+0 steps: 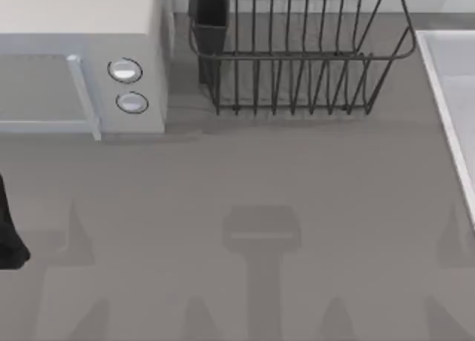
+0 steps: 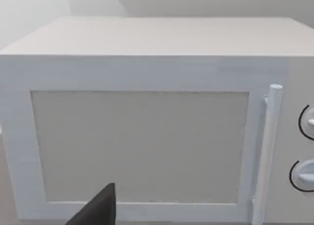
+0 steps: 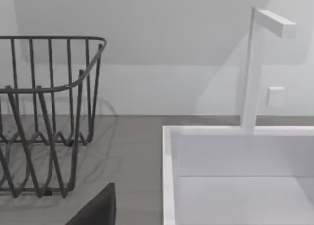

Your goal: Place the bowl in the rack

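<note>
Nearest the camera, the grey table lies bare, marked by soft shadows of the arms. At its left edge a dark piece of the left arm reaches in, low over the table and well short of everything else.

In the left wrist view a dark wedge of the left gripper juts up in front of the microwave, apart from its door. Whether this gripper is spread or closed, I cannot make out. In the right wrist view a like wedge of the right gripper sits over the table between the rack and the sink, touching neither. Its state is just as unclear.

Farther back, the white microwave stands at the table's far left, door shut, with a vertical handle and two round knobs stacked beside it.

Just right of the microwave stands the dark wire rack, upright at the far middle of the table, its tines in a row and its sides flaring outward. A dark cutlery cup hangs at the rack's corner nearest the microwave.

At the far right lies the white sink, with a square white tap rising behind it against the wall.
</note>
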{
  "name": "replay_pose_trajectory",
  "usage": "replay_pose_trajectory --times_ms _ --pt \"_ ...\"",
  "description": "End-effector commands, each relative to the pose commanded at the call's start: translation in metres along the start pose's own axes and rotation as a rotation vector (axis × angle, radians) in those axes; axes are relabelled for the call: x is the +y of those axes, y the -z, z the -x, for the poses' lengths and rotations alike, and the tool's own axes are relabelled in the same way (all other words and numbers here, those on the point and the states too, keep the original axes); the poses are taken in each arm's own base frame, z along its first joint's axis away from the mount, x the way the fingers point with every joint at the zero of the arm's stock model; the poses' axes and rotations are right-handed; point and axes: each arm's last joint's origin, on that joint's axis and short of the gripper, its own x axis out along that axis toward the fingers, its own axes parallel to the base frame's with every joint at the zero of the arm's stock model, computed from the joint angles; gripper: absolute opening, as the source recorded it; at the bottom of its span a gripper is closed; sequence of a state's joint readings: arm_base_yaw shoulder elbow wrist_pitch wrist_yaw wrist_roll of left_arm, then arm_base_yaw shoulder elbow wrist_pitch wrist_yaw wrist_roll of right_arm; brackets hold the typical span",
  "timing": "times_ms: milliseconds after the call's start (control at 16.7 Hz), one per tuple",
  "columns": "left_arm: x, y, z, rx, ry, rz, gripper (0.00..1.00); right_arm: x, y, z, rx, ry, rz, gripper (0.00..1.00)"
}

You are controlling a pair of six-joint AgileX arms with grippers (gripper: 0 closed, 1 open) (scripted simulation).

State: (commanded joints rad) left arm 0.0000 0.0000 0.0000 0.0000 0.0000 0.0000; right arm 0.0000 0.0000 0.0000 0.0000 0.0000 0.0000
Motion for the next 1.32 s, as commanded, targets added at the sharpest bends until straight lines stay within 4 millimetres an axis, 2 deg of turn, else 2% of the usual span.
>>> replay_pose_trajectory --times_ms 180,300,480,660,780,960,1140,1320 --pt "0.000 0.000 0.000 0.000 0.000 0.000 1.00 -0.001 -0.002 0.000 0.010 0.006 0.006 1.00" --pt "0.000 0.000 0.000 0.000 0.000 0.000 1.00 -0.004 -0.011 0.000 0.055 0.032 0.033 1.00" --pt "0.000 0.000 0.000 0.000 0.000 0.000 1.00 -0.013 -0.038 -0.005 0.192 0.098 0.098 1.00" --pt "0.000 0.000 0.000 0.000 0.000 0.000 1.00 -0.029 -0.066 -0.022 0.425 0.163 0.162 1.00" --pt "0.000 0.000 0.000 0.000 0.000 0.000 1.00 -0.046 -0.080 -0.042 0.624 0.188 0.186 1.00" --pt "0.000 0.000 0.000 0.000 0.000 0.000 1.00 -0.082 -0.090 -0.075 0.925 0.186 0.183 1.00" --pt "0.000 0.000 0.000 0.000 0.000 0.000 1.00 -0.124 -0.091 -0.102 1.159 0.150 0.143 1.00" --pt "0.000 0.000 0.000 0.000 0.000 0.000 1.00 -0.165 -0.086 -0.120 1.320 0.098 0.080 1.00"
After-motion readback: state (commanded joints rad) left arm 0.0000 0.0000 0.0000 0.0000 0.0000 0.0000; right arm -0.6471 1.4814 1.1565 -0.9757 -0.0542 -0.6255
